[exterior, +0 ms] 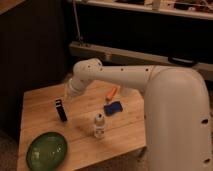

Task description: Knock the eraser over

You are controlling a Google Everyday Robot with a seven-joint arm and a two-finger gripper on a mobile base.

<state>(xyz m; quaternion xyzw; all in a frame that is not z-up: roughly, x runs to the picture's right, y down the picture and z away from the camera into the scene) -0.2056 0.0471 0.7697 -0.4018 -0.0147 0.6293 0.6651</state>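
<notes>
Although not readable as open or closed, treat gripper (68,94) as set low just beside upright eraser (60,110) on left half of wooden table (40,100), apart from bottle (99,125) and blue pad (113,107), likely for a short sideways sweep toppling eraser alone.

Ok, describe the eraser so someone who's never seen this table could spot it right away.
On the wooden table, look left of centre in view, near the pincer. The eraser is the slim black upright block, unlike the clear bottle or flat blue pad.
</notes>
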